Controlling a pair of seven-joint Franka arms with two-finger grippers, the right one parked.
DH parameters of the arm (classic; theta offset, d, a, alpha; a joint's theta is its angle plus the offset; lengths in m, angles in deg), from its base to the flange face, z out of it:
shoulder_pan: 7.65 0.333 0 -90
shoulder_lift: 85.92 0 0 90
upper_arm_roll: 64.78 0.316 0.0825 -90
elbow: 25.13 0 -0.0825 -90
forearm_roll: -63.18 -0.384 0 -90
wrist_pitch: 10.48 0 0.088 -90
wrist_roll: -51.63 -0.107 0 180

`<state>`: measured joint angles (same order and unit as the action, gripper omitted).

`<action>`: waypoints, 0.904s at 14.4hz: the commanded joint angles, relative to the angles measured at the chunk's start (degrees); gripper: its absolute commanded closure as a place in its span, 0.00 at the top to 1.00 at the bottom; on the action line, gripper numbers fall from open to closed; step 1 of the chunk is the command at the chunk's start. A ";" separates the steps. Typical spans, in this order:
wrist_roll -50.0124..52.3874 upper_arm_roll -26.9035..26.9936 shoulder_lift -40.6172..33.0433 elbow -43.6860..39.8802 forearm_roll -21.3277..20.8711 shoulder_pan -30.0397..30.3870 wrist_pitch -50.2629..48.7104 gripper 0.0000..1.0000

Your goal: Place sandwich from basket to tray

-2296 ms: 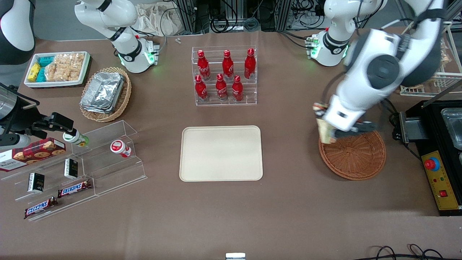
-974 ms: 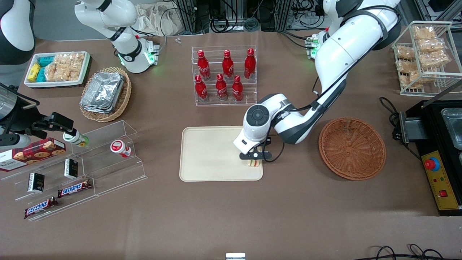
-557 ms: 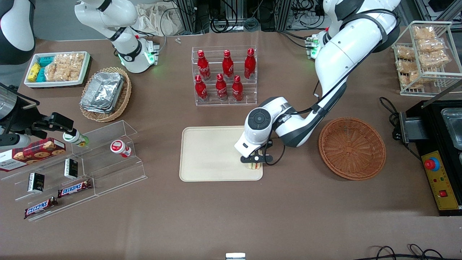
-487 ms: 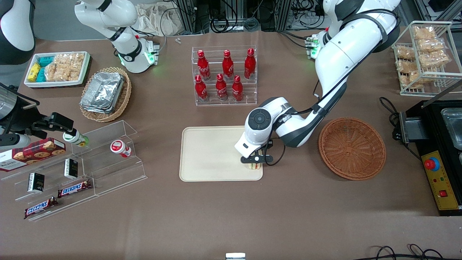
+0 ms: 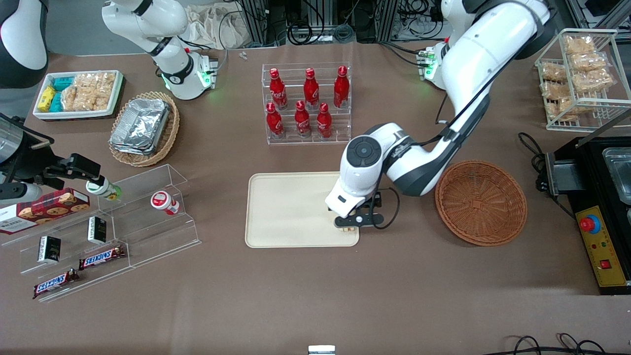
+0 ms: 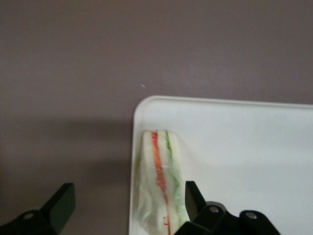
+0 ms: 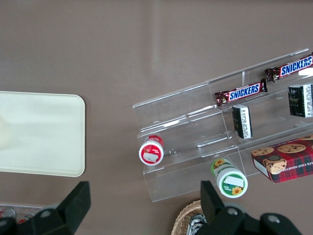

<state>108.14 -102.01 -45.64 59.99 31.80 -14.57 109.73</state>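
Sandwich [image 6: 161,183], a single wrapped wedge, lies in the tray [image 5: 291,212] at its corner nearest the front camera on the working arm's end, between the spread, empty fingers of the gripper [image 5: 351,226], one finger [image 6: 194,199] just beside it and the other well off over bare table. One woven basket [image 5: 480,202] sits beside the tray toward the working arm's end, while six red bottles [image 5: 305,103] stand in a clear rack farther from the camera.
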 commanded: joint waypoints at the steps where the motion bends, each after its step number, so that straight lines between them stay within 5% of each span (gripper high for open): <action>1: 0.27 -0.38 -6.59 1.90 0.18 4.01 -5.14 1.00; 3: 0.18 -0.39 -10.98 2.94 1.22 4.46 -8.31 1.00; 8: -5.51 -1.35 -22.85 8.58 14.66 12.19 -9.02 1.00; 13: -24.65 3.27 -30.86 9.89 23.11 17.03 -14.73 1.00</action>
<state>91.71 -101.79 -71.97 66.75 51.40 0.59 96.35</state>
